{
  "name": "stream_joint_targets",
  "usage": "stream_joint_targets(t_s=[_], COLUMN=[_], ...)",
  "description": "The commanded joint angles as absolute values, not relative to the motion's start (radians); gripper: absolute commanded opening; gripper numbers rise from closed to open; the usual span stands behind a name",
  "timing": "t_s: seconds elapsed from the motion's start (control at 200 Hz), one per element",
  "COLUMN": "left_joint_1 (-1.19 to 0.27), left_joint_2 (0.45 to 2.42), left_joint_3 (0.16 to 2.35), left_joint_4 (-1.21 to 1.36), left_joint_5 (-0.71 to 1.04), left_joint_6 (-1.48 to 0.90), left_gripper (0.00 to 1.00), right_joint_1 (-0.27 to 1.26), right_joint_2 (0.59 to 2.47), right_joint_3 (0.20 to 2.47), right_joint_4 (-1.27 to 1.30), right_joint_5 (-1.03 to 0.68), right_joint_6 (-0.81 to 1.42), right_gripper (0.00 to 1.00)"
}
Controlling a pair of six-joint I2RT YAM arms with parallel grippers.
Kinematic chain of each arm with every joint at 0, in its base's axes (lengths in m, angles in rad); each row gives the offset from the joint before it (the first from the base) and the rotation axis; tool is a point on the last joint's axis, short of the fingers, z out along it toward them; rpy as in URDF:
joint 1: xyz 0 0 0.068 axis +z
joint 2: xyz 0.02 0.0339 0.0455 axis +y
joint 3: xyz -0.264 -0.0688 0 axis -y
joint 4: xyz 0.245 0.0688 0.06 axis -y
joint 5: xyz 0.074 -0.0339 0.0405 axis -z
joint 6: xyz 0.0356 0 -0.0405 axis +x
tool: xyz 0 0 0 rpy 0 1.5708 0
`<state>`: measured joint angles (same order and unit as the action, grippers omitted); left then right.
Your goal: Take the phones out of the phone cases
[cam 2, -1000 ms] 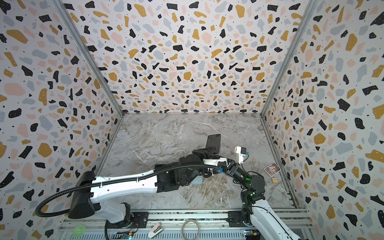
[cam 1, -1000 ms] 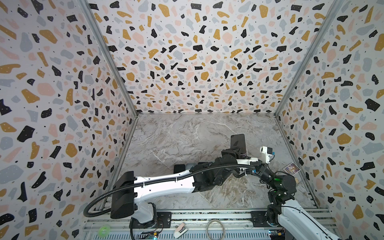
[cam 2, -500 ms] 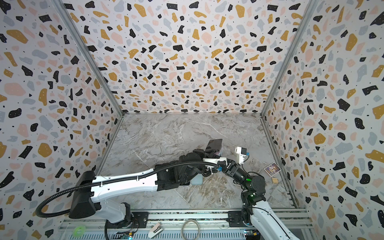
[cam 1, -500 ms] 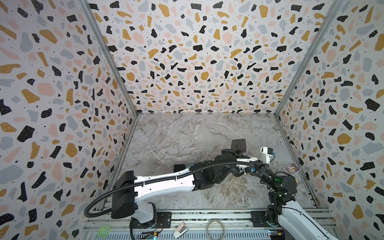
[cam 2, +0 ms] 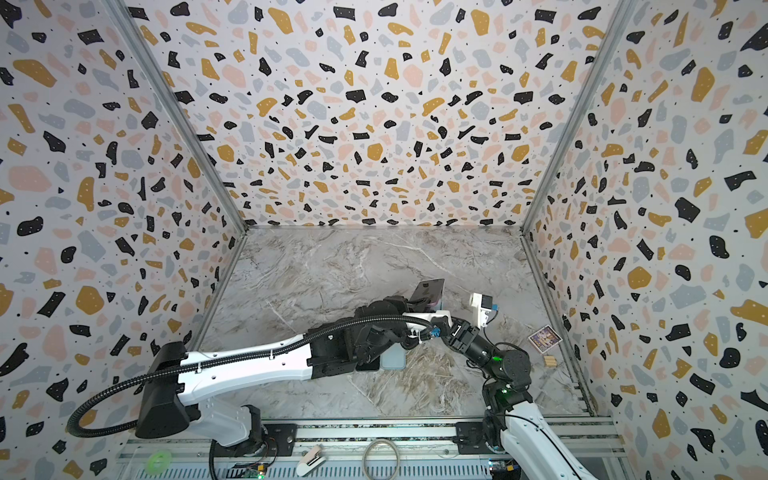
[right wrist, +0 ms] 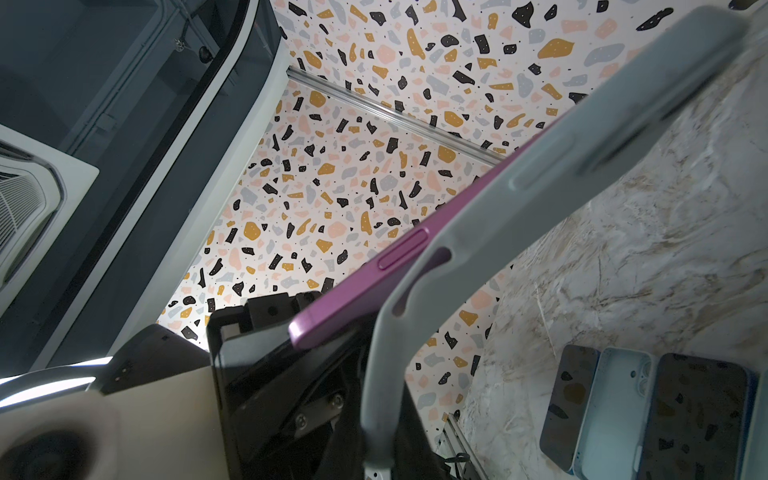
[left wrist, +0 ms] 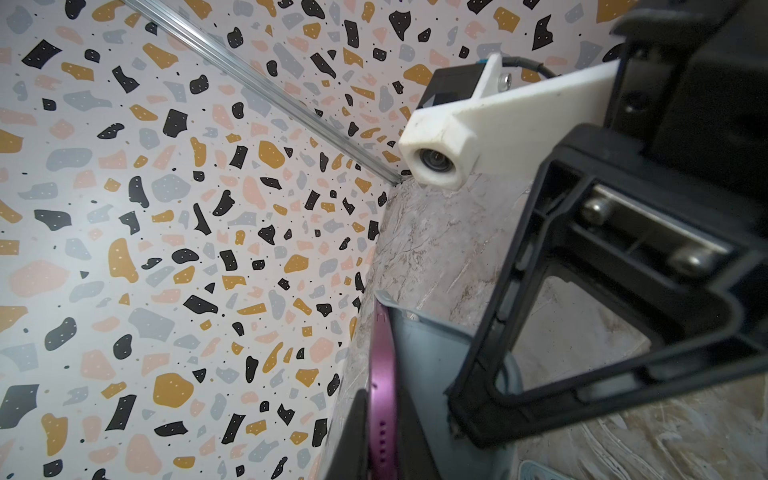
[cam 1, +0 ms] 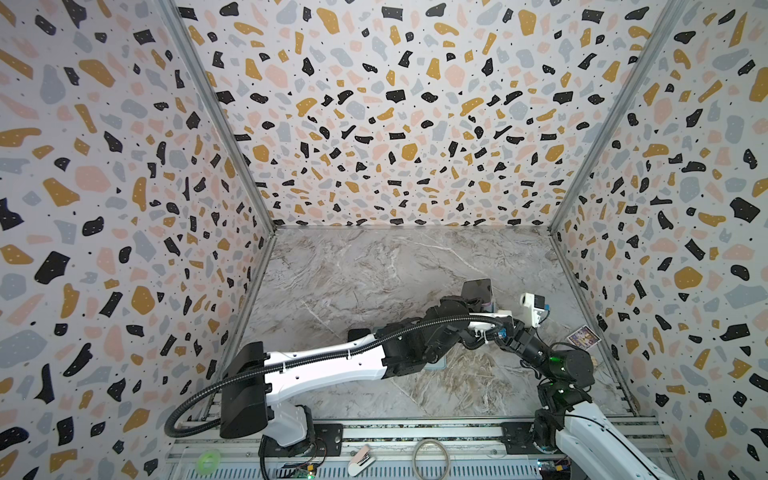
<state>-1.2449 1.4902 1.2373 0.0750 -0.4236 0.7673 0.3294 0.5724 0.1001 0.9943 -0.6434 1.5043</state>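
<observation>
Marble-look tabletop [cam 1: 353,270], terrazzo-print walls [cam 1: 124,208] on three sides. Both arms meet above the right-centre of the table, not far from the right wall. Held between them, clear of the surface and tilted, are the purple phone [right wrist: 365,274] and its grey phone case [right wrist: 519,183]. The near end of the case is peeled away from the phone, with a gap showing between the two. The far end hugs the phone's edge.

Left gripper [left wrist: 384,453]: fingers pressed onto the phone's near end, the purple edge running out from between them. Right gripper [right wrist: 376,453]: fingers pinching the loose, bent corner of the case.

Flat on the table below the left arm lie two dark-screened handsets [right wrist: 569,407] with a pale blue case [right wrist: 615,415] between them, side by side. A small printed card [cam 2: 545,337] and a wooden block [cam 2: 550,360] sit by the right wall.
</observation>
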Motion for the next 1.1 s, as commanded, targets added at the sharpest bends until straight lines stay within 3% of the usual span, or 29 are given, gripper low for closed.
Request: stream_joint_targets(t_s=[0.0, 0.185, 0.421, 0.626, 1.096], left_joint_1=[-1.238, -1.24, -1.242, -1.259, -1.372], left_joint_2=[1.443, 1.411, 1.36, 1.318, 1.386], left_joint_3=[1.273, 1.265, 1.238, 1.199, 1.055], left_joint_4=[0.136, 0.158, 0.171, 0.176, 0.164], left_joint_5=[-0.436, -0.455, -0.454, -0.486, -0.648], left_joint_6=[0.747, 0.747, 0.733, 0.729, 0.633], left_gripper=[0.0, 0.0, 0.0, 0.0, 0.0], right_joint_1=[0.336, 0.335, 0.332, 0.319, 0.158], right_joint_2=[0.543, 0.48, 0.485, 0.5, 0.507], right_joint_3=[0.154, 0.203, 0.204, 0.297, 0.569], right_joint_4=[0.982, 0.635, 0.443, 0.111, -0.457], right_joint_5=[-0.66, -0.601, -0.547, -0.44, -0.352], right_joint_6=[1.459, 1.353, 1.319, 1.204, 0.854], right_gripper=[0.0, 0.0, 0.0, 0.0, 0.0])
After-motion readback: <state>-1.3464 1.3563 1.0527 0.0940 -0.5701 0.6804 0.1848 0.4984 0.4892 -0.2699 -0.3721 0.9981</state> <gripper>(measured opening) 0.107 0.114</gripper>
